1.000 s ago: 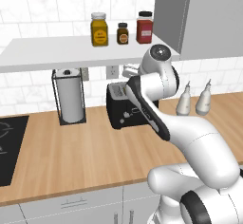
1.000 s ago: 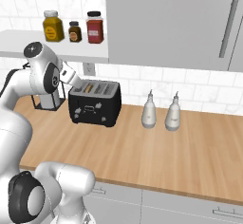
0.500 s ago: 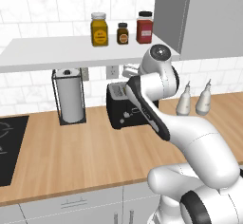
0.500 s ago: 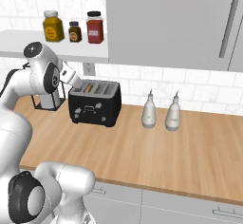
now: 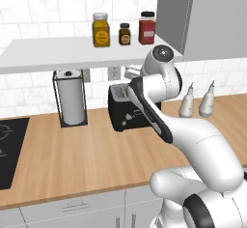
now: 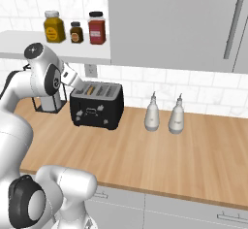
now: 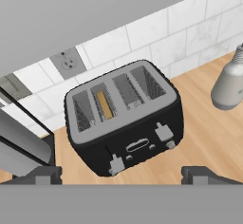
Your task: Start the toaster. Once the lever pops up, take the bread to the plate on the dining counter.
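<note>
Hand view has the toaster (image 7: 124, 116) in the centre, bread (image 7: 105, 105) in its second slot; gripper (image 7: 121, 173) wide open above. Next: press the lever (image 7: 115, 163).

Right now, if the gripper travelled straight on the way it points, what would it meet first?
Most likely the toaster: the open gripper points down at its front edge, near the levers. Depth is uncertain, so the exact contact spot is a guess.

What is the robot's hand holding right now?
Nothing. The hand is open and hovers above the toaster, apart from it. The bread sits in a toaster slot.
</note>
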